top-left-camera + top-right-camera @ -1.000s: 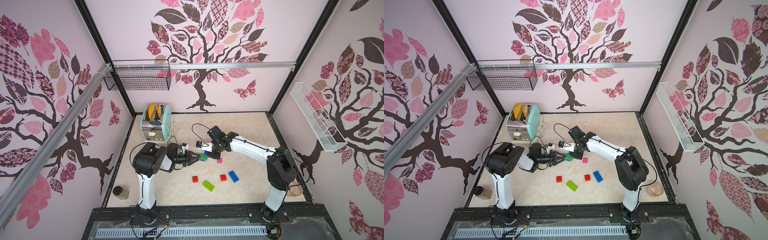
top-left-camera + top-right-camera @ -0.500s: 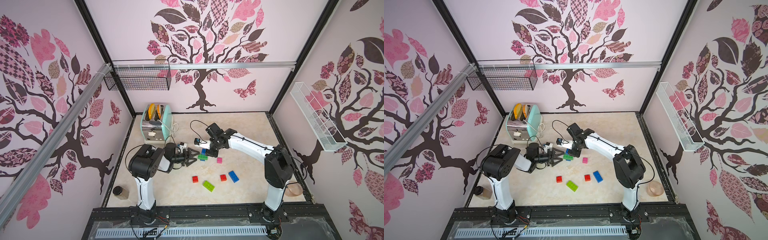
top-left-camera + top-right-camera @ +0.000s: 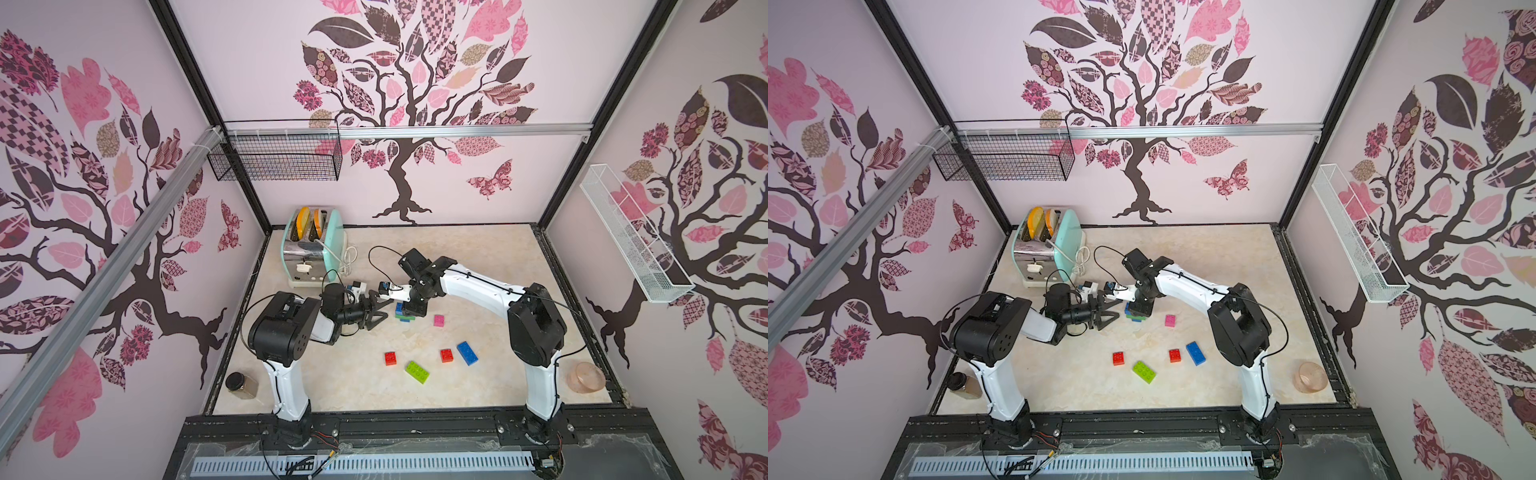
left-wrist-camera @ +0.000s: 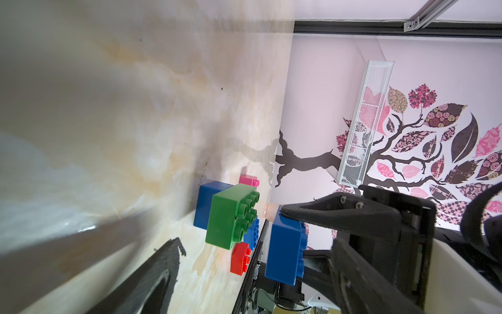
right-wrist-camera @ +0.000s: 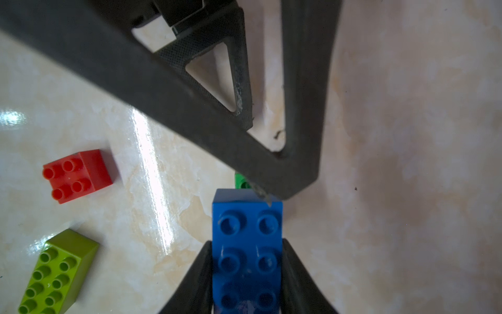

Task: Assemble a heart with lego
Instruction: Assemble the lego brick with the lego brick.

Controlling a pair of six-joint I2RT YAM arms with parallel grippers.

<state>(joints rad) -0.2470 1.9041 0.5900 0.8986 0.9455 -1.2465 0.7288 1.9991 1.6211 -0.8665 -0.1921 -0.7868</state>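
Two pincers | my right pincer (image 5: 247, 274) clenched on long blue brick (image 5: 247, 225) | dark green brick (image 4: 231, 220) just beneath it | my left pincer (image 3: 384, 311) spread open

You have three blue bricks (image 3: 467, 353) (image 5: 247, 244) (image 4: 210, 201), two red bricks (image 3: 390, 358) (image 3: 446, 355), one dark green brick (image 4: 231, 220), one lime brick (image 3: 417, 371) and one pink brick (image 3: 439, 320), so eight in all. You also have two robot arms (image 3: 286, 328) (image 3: 478, 286), two wire baskets (image 3: 276, 162) (image 3: 631, 241), one toaster (image 3: 309, 249), one jar (image 3: 241, 384) and one bowl (image 3: 586, 376).
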